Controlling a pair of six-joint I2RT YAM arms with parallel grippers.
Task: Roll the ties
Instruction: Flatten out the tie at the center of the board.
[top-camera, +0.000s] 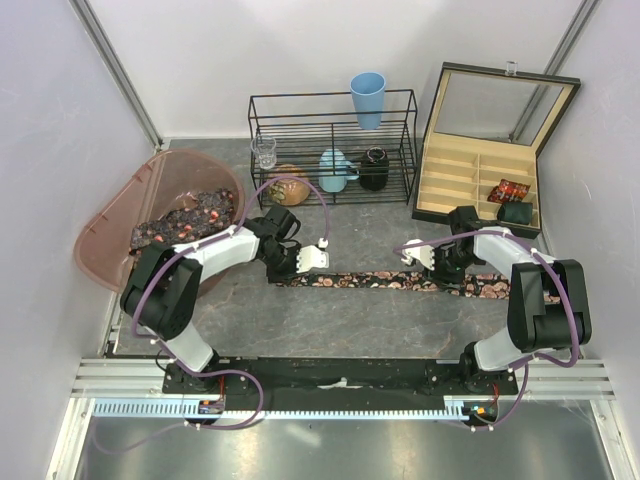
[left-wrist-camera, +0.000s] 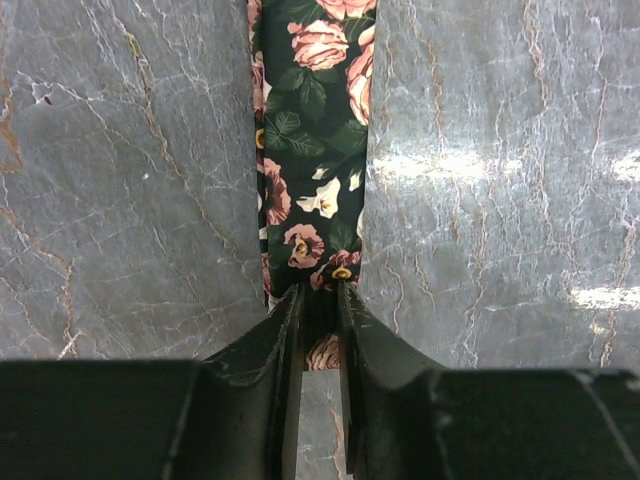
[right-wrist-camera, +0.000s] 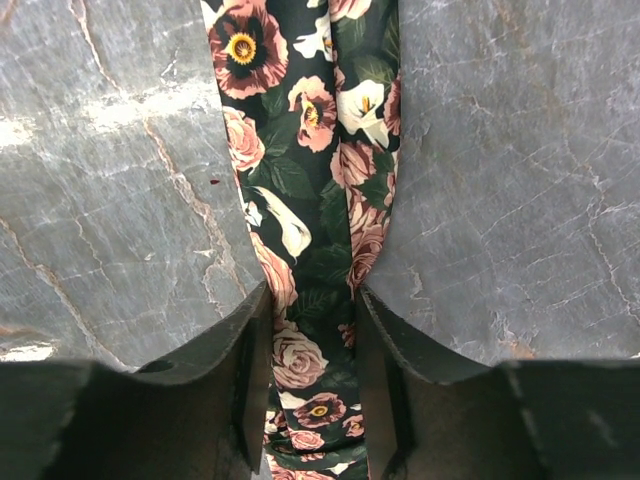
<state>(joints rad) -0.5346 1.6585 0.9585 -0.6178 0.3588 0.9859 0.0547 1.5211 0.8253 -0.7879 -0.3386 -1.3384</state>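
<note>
One dark tie (top-camera: 385, 281) printed with pink and cream roses lies flat and straight across the marble tabletop. My left gripper (top-camera: 300, 262) is at its left end. In the left wrist view, this gripper (left-wrist-camera: 320, 290) has its jaws drawn narrow, pinching the tie's (left-wrist-camera: 315, 150) bunched end. My right gripper (top-camera: 438, 262) is lowered over the tie further right. In the right wrist view, this gripper (right-wrist-camera: 312, 290) stands open astride the tie (right-wrist-camera: 310, 180), a finger at each edge. More ties (top-camera: 185, 222) lie heaped in the pink tub (top-camera: 100, 250). Two rolled ties (top-camera: 512, 200) sit in the box.
A cream compartment box (top-camera: 470, 175) with a raised lid stands at the back right. A black wire rack (top-camera: 330, 150) at the back holds a blue cup (top-camera: 367, 98), a glass (top-camera: 265, 152), a teapot (top-camera: 335, 168) and a dark jar (top-camera: 374, 168). White walls close in both sides.
</note>
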